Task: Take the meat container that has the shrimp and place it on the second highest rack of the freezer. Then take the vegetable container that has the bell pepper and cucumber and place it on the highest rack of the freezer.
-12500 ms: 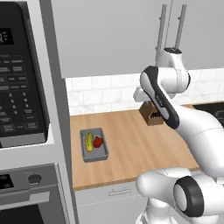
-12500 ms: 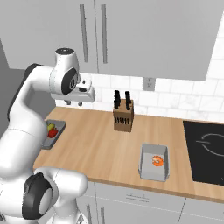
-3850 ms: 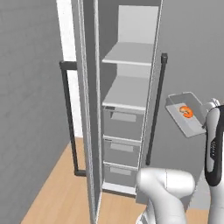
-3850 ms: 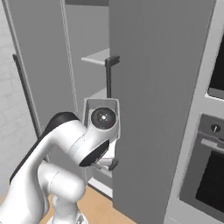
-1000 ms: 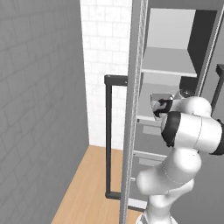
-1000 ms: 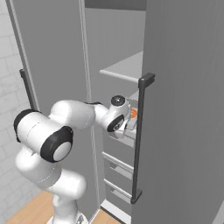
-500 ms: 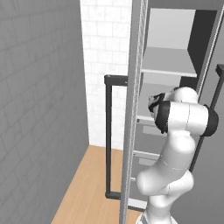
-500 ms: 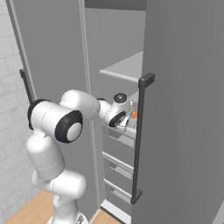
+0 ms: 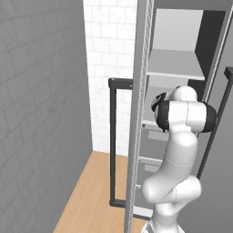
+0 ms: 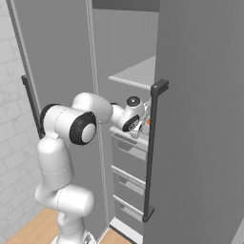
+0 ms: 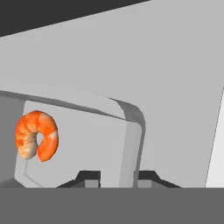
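In the hand view the grey meat container [image 11: 131,131] lies on a flat grey freezer rack [image 11: 183,87], and the orange shrimp [image 11: 37,135] sits inside it at the left. My gripper [image 11: 117,177] straddles the container's near rim wall; its jaws stand slightly apart, with a sliver of container floor showing beside the left fingertip [image 11: 89,176]. From the right base view the gripper [image 10: 143,123] reaches into the freezer just under the highest rack [image 10: 136,74], and a bit of the shrimp [image 10: 148,122] shows beside it. The vegetable container is out of view.
The freezer's open door [image 10: 200,143] with its dark vertical handle [image 10: 153,147] stands right beside my wrist. Drawers [image 10: 128,157] fill the freezer below the racks. In the left base view the other door's edge [image 9: 139,113] and its handle [image 9: 113,141] stand left of my arm.
My arm has reached a little deeper into the freezer and the jaws have parted slightly on the container's rim. The container now rests on the rack.
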